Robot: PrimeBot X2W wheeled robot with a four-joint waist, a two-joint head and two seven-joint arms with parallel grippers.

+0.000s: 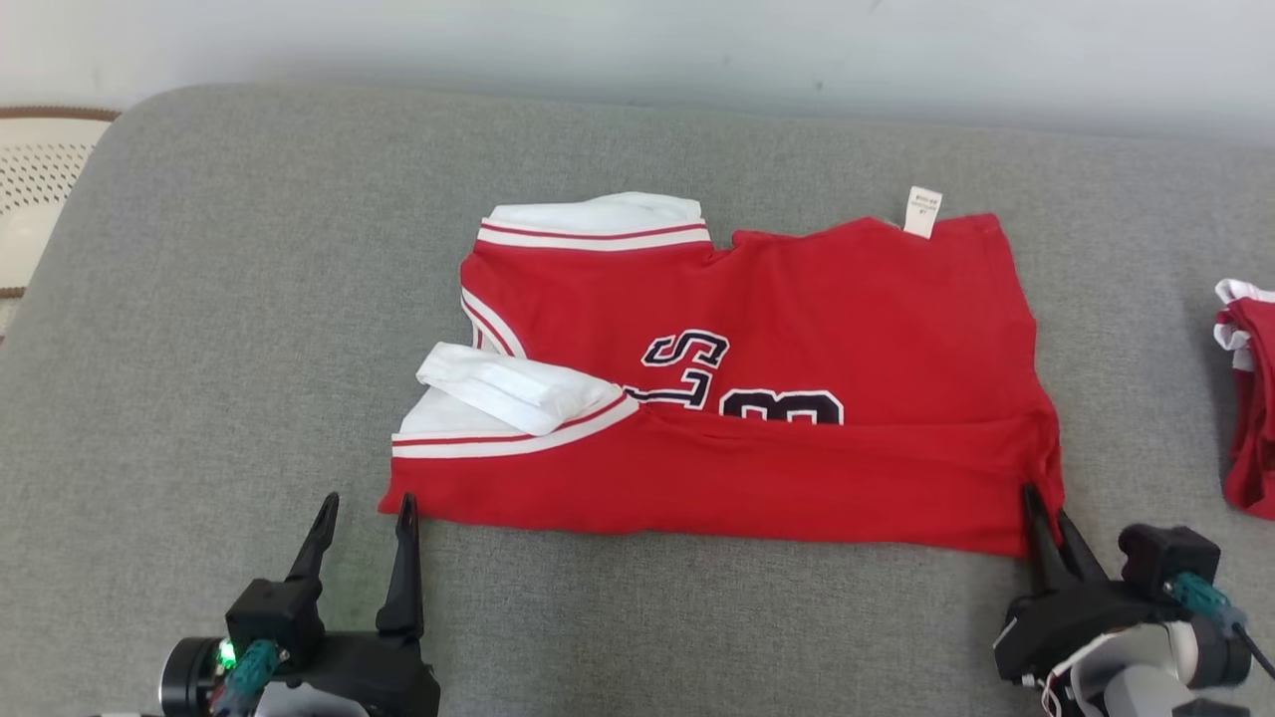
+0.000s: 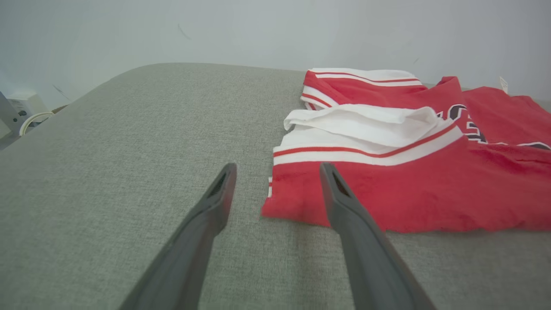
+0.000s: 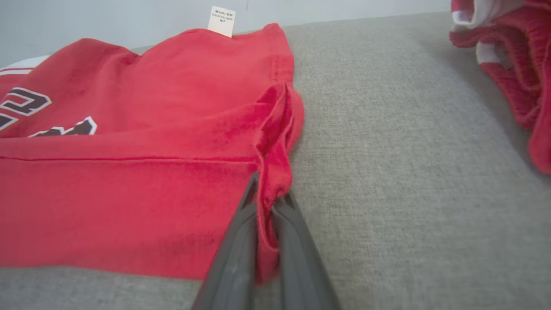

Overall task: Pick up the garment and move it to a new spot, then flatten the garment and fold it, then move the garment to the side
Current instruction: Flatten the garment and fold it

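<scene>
Head view: the red garment (image 1: 757, 398) lies mid grey cushion (image 1: 199, 349). The right gripper (image 1: 1046, 508) pinches its near right corner; the left gripper (image 1: 367, 510), fingers spread, seems to touch the near left corner. Bare cushion stretches leftward.

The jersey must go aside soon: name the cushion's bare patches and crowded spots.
Widest bare stretch: grey cushion left of the red jersey, out to its rounded edge. Also bare: the strip behind the jersey, up to the wall. Crowded: the right, a narrow gap between the jersey corner in the right gripper and a second red garment.
</scene>
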